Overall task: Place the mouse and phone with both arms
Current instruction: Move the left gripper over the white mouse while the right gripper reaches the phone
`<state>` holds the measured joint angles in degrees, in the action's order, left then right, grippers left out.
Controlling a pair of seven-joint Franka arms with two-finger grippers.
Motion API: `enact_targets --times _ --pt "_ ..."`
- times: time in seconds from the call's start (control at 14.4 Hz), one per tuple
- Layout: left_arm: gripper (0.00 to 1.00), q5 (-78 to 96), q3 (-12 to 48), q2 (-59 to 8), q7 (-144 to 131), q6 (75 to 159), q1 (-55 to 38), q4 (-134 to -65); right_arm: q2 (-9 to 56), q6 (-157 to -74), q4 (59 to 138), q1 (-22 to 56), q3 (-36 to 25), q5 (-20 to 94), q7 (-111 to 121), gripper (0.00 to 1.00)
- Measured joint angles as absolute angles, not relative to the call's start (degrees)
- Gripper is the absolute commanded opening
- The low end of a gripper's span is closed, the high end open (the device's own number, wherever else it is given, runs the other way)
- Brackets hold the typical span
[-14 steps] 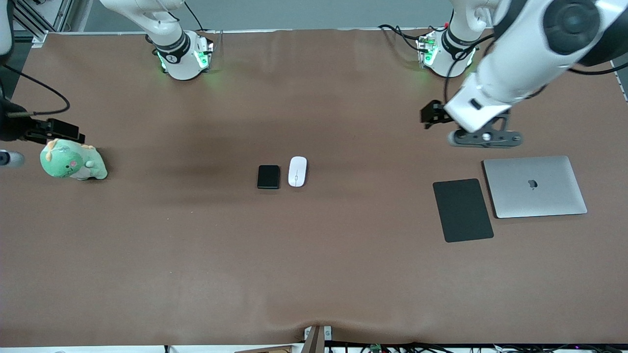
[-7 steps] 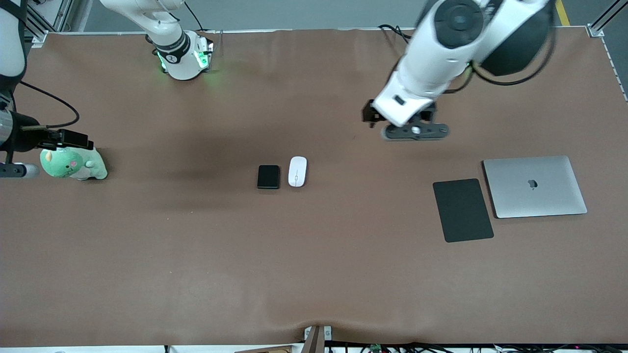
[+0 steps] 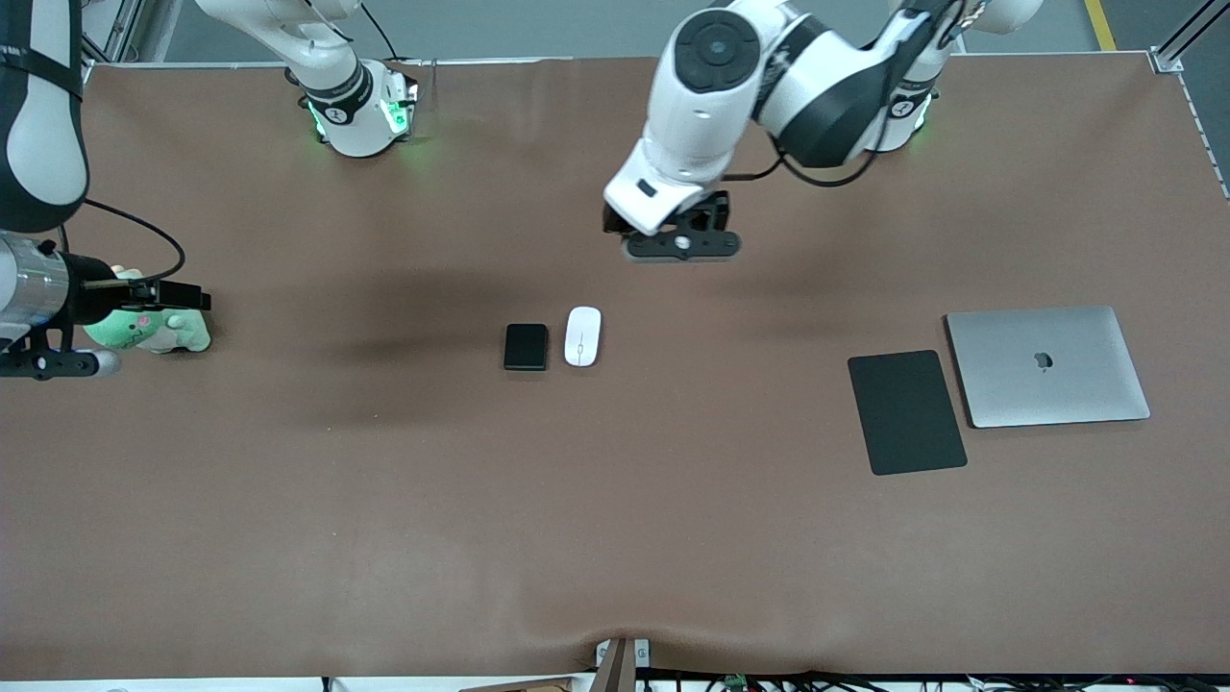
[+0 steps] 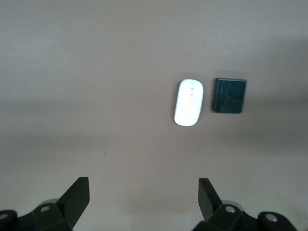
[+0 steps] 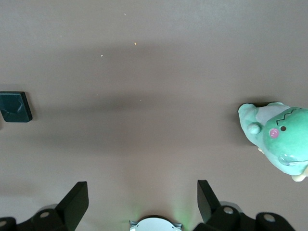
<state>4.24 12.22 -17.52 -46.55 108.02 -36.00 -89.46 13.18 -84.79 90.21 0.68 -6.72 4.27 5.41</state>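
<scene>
The white mouse [image 3: 582, 336] and the small black phone [image 3: 526, 346] lie side by side at the middle of the table, the phone toward the right arm's end. Both show in the left wrist view, mouse [image 4: 188, 102] and phone [image 4: 229, 95]. The phone also shows at the edge of the right wrist view [image 5: 14, 107]. My left gripper [image 3: 682, 246] hangs open and empty over bare table between the mouse and the left arm's base; its jaws stand wide [image 4: 143, 192]. My right gripper [image 3: 53, 363] is open and empty [image 5: 142, 195] over the table's right-arm end, by a plush toy.
A green plush dinosaur [image 3: 144, 327] sits at the right arm's end, partly under the right wrist, and shows in the right wrist view [image 5: 279, 142]. A flat black mouse pad [image 3: 906, 411] and a closed silver laptop [image 3: 1047, 365] lie at the left arm's end.
My left arm has swung from beside the laptop to the table's middle, close to the mouse. My right arm has shifted over the plush toy. Mouse and phone have not moved.
</scene>
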Motion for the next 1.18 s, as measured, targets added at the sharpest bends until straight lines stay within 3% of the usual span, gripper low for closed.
enact_targets --times 0.62,0.97,1.18 --pt "1.0 -4.2 12.1 -30.4 -54.7 117.3 -46.4 -84.6 18.5 -86.6 90.2 0.7 -6.6 4.4 5.4 1.0" --pt "1.0 -5.9 11.3 -37.0 -55.4 126.6 -47.1 -83.4 20.3 -87.9 90.2 1.0 -6.2 4.8 5.4 1.0" --pt "1.0 -6.2 10.6 -39.9 -55.6 127.6 -47.1 -81.7 21.7 -88.2 90.2 1.3 -6.1 8.4 5.4 1.0"
